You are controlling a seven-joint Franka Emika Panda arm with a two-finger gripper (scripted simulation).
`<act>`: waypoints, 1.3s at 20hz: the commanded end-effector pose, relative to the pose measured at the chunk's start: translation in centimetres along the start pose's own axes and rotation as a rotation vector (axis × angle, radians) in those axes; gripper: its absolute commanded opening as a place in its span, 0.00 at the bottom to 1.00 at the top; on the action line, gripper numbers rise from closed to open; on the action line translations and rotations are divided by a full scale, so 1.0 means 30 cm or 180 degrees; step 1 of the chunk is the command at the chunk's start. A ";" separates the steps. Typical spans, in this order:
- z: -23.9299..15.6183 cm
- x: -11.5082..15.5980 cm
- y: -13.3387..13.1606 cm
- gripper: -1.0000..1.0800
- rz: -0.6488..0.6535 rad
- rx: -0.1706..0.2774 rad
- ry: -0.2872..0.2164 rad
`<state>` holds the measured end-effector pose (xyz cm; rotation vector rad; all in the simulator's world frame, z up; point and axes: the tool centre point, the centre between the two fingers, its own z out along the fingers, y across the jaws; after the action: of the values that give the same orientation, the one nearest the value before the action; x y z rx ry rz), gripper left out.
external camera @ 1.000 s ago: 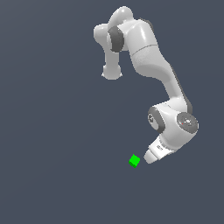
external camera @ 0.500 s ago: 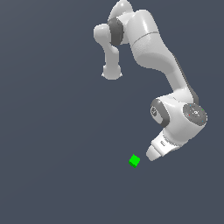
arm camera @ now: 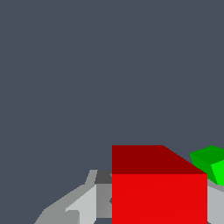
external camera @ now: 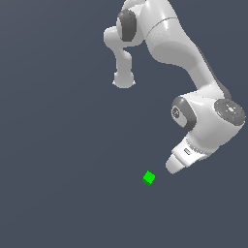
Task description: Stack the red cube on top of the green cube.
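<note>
**Red cube in the grasp, green cube just ahead**

Flat slate-grey ground fills both views, with nothing on it that I can see except the small bright-green cube (external camera: 149,178). From the wrist camera, the small bright-red cube (arm camera: 159,188) sits large and square between the pale grey fingers (arm camera: 83,205), so I judge the gripper (arm camera: 159,208) is clamped on it. In the exterior view the red cube is hidden behind the hand.

My reading is that I am in the carry step: the red cube is off to one side of the green one, not over it. In the wrist view the green cube (arm camera: 211,164) shows just past the red cube's far corner, close to the hand but apart from it.

Next I need to bring the hand across until the red cube is centred above the green one, square the faces, then lower gently before letting go.

The white arm (external camera: 193,72) reaches out and folds down at the elbow, wrist tilted, the hand pointing toward the green cube.
</note>
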<state>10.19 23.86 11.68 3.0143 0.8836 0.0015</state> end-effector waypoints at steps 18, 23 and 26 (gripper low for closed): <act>0.116 -0.078 0.275 0.00 0.0000 0.0001 -0.0002; 0.170 -0.107 0.395 0.00 0.0000 0.0001 -0.0002; 0.186 -0.115 0.433 0.00 0.0000 0.0001 -0.0002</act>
<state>14.06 11.52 6.26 3.0149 0.8801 -0.0028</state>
